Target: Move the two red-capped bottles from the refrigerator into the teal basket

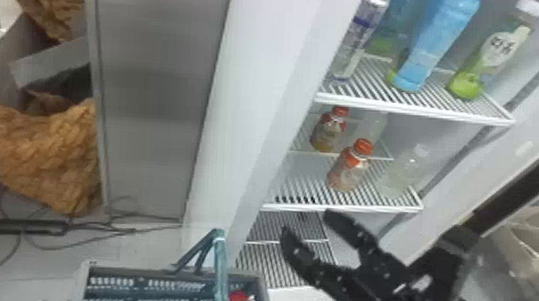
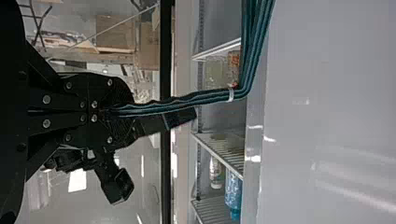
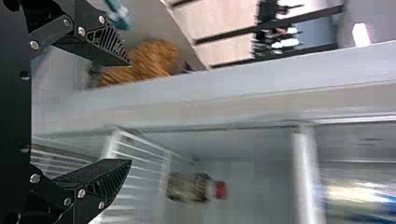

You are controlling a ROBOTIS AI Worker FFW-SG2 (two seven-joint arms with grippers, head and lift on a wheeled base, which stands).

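Plainly, the right claw (image 1: 312, 228) gapes, empty, below the shelf (image 1: 345, 208); the left claw (image 2: 120, 111) is clamped on the handle (image 2: 205, 97) of the teal basket (image 1: 265, 295). Best raise the right one past the shelf's edge, then close squarely on the near red-capped bottle (image 1: 347, 170), missing the clear bottle (image 1: 402, 174) at right. The far red-capped bottle (image 1: 328, 131) stands behind, left. Both wear reddish labels (image 1: 355, 158).

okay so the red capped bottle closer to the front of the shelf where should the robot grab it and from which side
I'd grip the bottle around its body, below the red cap, coming level from the open front. It stands upright near the shelf's front edge, and its broader body likely offers more hold. Mind the clear bottle on its right.
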